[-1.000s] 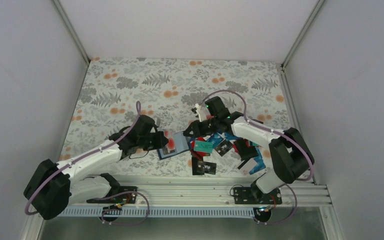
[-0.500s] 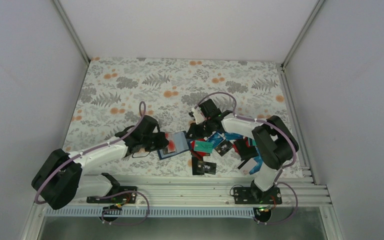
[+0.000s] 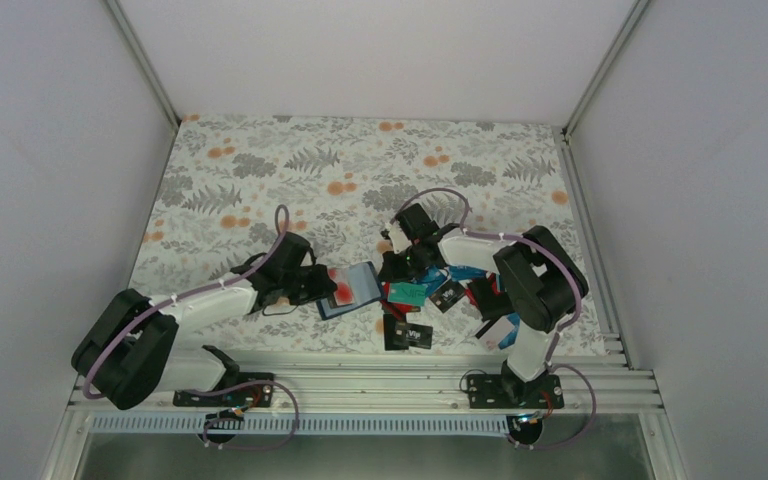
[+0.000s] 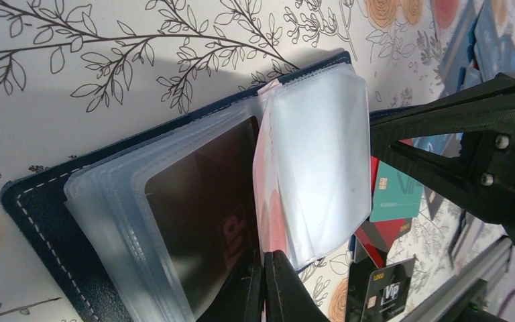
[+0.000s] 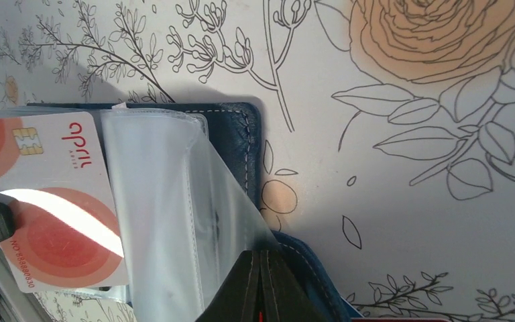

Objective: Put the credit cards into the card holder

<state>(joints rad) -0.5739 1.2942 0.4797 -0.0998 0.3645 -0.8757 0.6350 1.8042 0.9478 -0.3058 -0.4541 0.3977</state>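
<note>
top external view: the card holder (image 3: 356,288) lies open on the floral table cover (image 3: 260,170), between the two arms. the left gripper (image 3: 327,288) sits at its left edge and the right gripper (image 3: 392,268) at its far right corner. the credit cards (image 3: 422,296) lie in a loose fan just right of the holder, a black card (image 3: 407,334) nearest the rail. i judge the step in hand to be parting the leaves to load a card.

left wrist view: the left jaws are pressed tight together at the near edge of the leaves. whether a leaf is nipped between them i cannot tell. the holder is soft, grained navy with pale stitching, filled with floppy frosted plastic pockets. one holds a glossy dark card (image 4: 201,201).

right wrist view: the right jaws are clenched, and a clear sleeve (image 5: 174,221) is drawn up to a point at their tips, so it seems pinched. a stiff pale card (image 5: 53,201) with red discs and a gold chip lies just left of it. whether it is inside a pocket i cannot tell. the next move probably calls for holding that thin film apart while a card slides in flat, since the film looks ready to buckle.
</note>
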